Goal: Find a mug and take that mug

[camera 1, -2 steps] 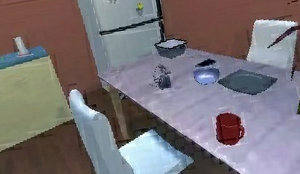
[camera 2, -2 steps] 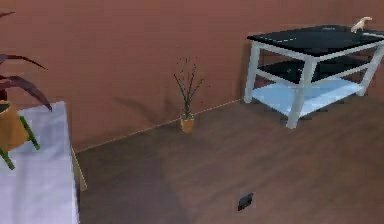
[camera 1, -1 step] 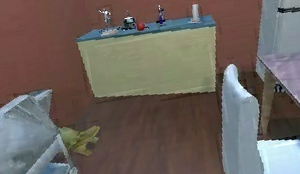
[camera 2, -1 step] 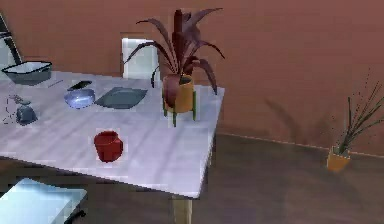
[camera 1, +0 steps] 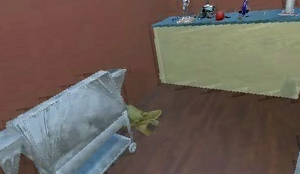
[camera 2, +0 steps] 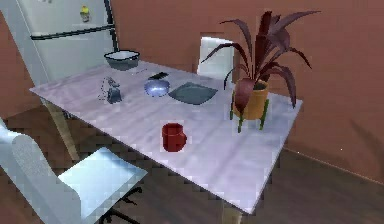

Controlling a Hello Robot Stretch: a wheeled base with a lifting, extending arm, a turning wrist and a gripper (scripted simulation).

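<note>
In the arm side view's lower left, a white chair (camera 2: 75,182) is tucked at the near side of a pale table (camera 2: 230,160). Just above it, slightly left of frame centre, a red mug (camera 2: 173,136) stands upright near the table's near edge, with bare tabletop all around it. The mug appears found, so the step in hand looks to be lining up for the reach. That likely calls for a small move of the base to bring the mug onto the arm's line. The arm should be raised above the tabletop before it extends, then come in low and straight from the near edge. A potted plant (camera 2: 256,72) spreads dark red leaves at centre right, well apart from the mug, and the reach should stay left of it. Farther up the frame lie a grey tray (camera 2: 192,94), a blue bowl (camera 2: 156,88) and a dark basin (camera 2: 122,60), with a refrigerator (camera 2: 60,30) in the upper left. The state of the gripper cannot be told.
</note>
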